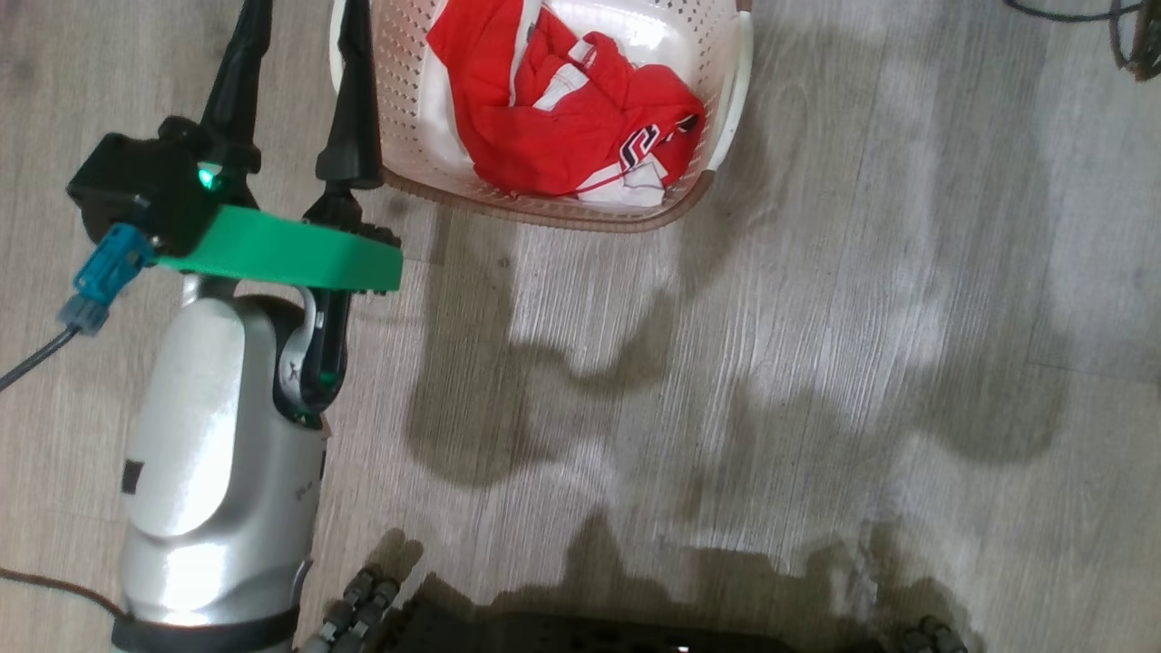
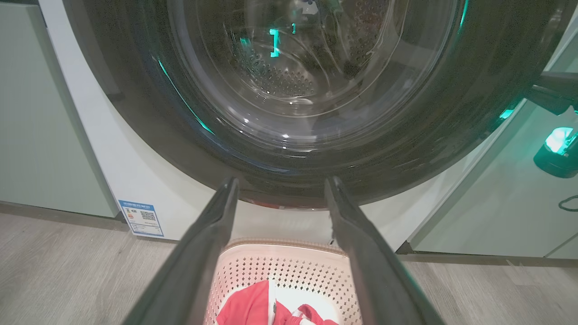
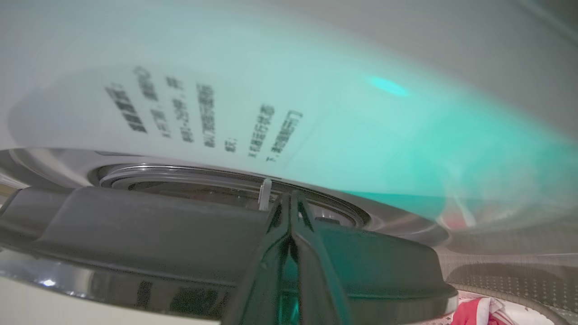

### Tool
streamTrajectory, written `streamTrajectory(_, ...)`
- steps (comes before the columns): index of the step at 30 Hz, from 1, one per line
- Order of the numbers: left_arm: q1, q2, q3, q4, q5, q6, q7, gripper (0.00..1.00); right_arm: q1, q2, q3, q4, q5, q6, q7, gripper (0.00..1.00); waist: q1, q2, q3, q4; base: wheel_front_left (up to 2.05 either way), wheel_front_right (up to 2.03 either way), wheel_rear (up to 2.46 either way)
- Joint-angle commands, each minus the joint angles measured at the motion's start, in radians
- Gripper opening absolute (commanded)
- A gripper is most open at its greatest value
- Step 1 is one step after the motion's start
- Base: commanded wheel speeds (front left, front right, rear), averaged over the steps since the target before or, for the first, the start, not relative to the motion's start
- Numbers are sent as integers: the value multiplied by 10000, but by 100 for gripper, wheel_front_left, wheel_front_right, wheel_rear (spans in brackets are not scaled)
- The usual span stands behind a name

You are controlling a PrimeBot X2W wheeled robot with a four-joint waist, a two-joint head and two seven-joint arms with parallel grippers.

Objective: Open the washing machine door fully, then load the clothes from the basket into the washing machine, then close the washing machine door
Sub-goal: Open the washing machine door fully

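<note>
Broadly, bare wood-look floor (image 1: 816, 363) is seen to the right of the basket (image 1: 562, 220) and in front of it. Open room is left between the basket and the robot's dark base (image 1: 590, 639) at the bottom edge of the head view. A dark cable (image 1: 1070, 11) is seen well apart, at the upper right corner.

The basket is set on the floor just before the washing machine (image 2: 135, 171), below the door (image 2: 451, 113). The door's black rim and bulging glass are faced by the left wrist camera. Pale green cabinets (image 2: 36, 113) are seen on both sides of the washer, and a blue sticker (image 2: 141, 219) is fixed low on its white front.

The left gripper (image 2: 281, 183) is held above the basket's left side, its fingers (image 2: 203, 253) spread wide apart with nothing between them. One finger is overlapped with the basket's left wall in the head view. The right gripper (image 3: 291, 201) is closed, fingertips together, at the door's dark edge under the printed white front. Whether contact is made cannot be told.

The clothes (image 1: 562, 118) are heaped inside the basket. The long axis of the heap is laid from upper left to lower right in the head view, and the emblem (image 1: 642, 145) is turned toward the lower right.
</note>
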Motion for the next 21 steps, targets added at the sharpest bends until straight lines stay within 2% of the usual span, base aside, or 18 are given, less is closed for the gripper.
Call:
streamTrajectory(1, -95, 183, 216, -354, -48, 87, -93, 100, -428, 310, -2, -247, -69, 2, 75, 0, 0, 0, 28, 38, 0, 0, 0)
streamTrajectory(11, -85, 183, 134, -313, -89, 154, -93, 100, -555, 304, 7, 55, 86, 2, 813, 0, 0, 0, -42, 77, 0, 0, 0)
streamTrajectory(21, 109, 183, 73, -139, -58, 171, -93, 100, 346, 229, -27, -376, 521, 2, 1858, 0, 0, 0, -557, -91, 0, 0, 0)
